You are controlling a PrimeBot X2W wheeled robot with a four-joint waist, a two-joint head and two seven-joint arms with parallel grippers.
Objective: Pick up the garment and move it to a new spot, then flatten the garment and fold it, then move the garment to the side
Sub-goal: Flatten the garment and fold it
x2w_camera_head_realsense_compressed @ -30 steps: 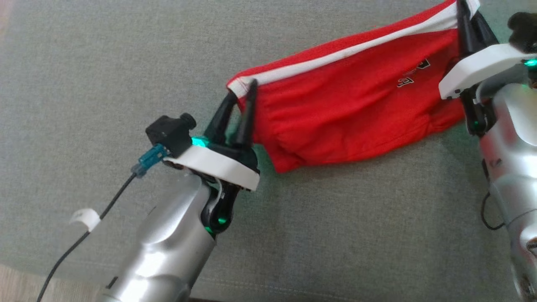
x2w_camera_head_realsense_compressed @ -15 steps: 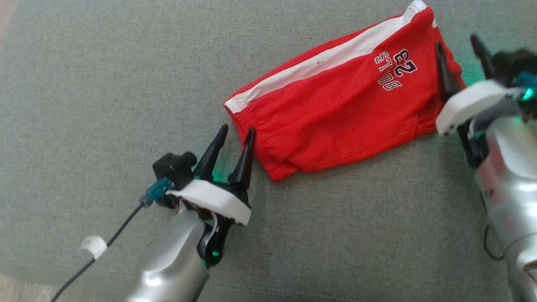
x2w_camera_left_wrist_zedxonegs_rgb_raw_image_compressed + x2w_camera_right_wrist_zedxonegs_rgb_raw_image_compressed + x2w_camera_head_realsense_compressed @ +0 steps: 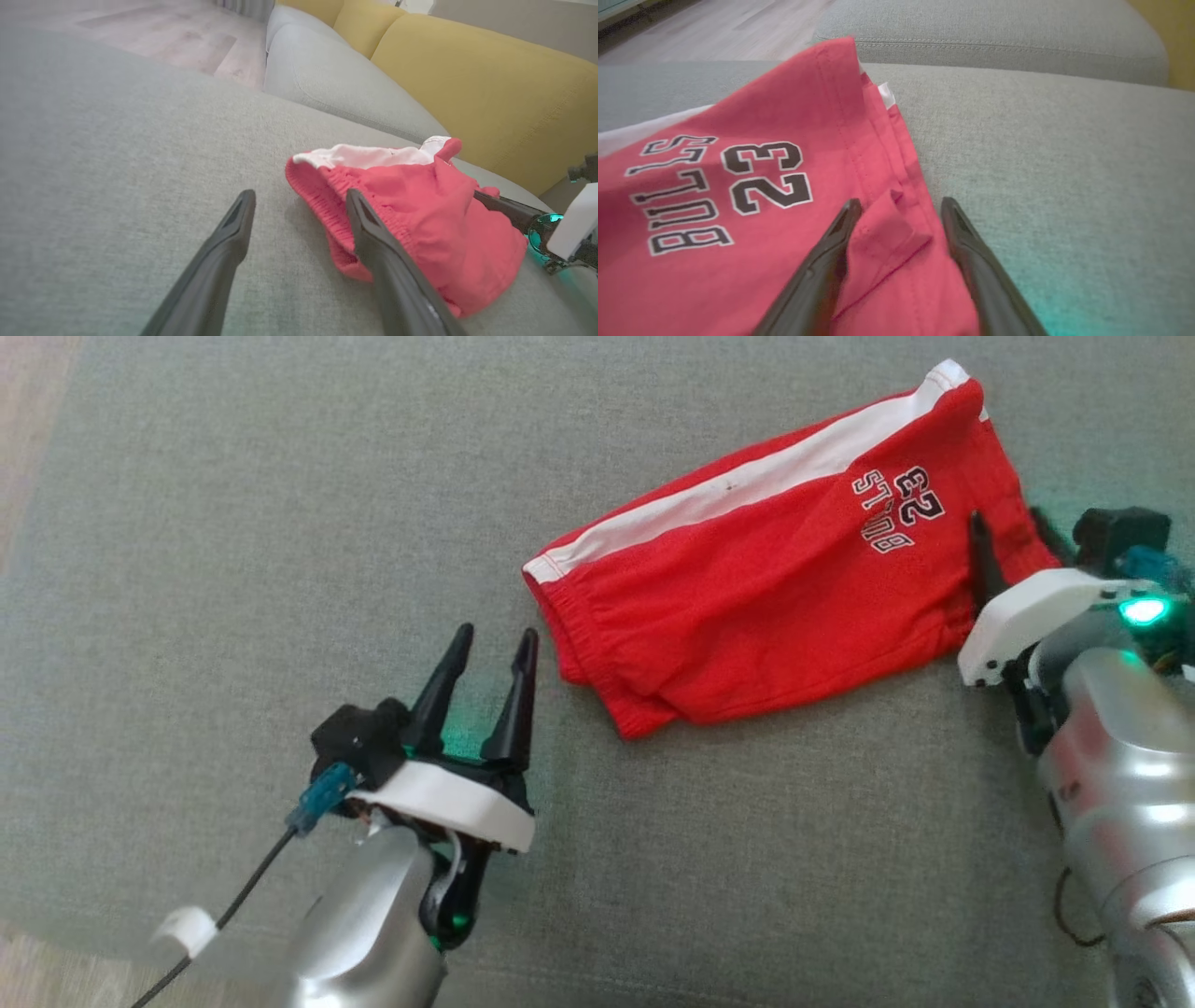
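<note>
The garment (image 3: 766,607) is a pair of red shorts with a white side stripe and a black "23" print. It lies flat and folded on the grey sofa cushion (image 3: 233,569). My left gripper (image 3: 490,649) stands open just left of the elastic waistband end, apart from the cloth. In the left wrist view the garment (image 3: 420,210) lies beyond the right finger of my left gripper (image 3: 299,198). My right gripper (image 3: 1008,532) is open at the garment's right edge. The right wrist view has a small fold of the garment's (image 3: 738,233) hem lying loose between the spread fingers of that gripper (image 3: 901,205).
Yellow back cushions (image 3: 467,79) and another grey seat cushion (image 3: 327,79) stand beyond the garment. Wooden floor (image 3: 140,28) lies past the cushion's far edge. A black cable with a white tag (image 3: 187,929) hangs from my left arm.
Both grippers have opened and let go of the garment, which has dropped flat with its print facing up. Both have drawn back, the left clear of the waistband.
</note>
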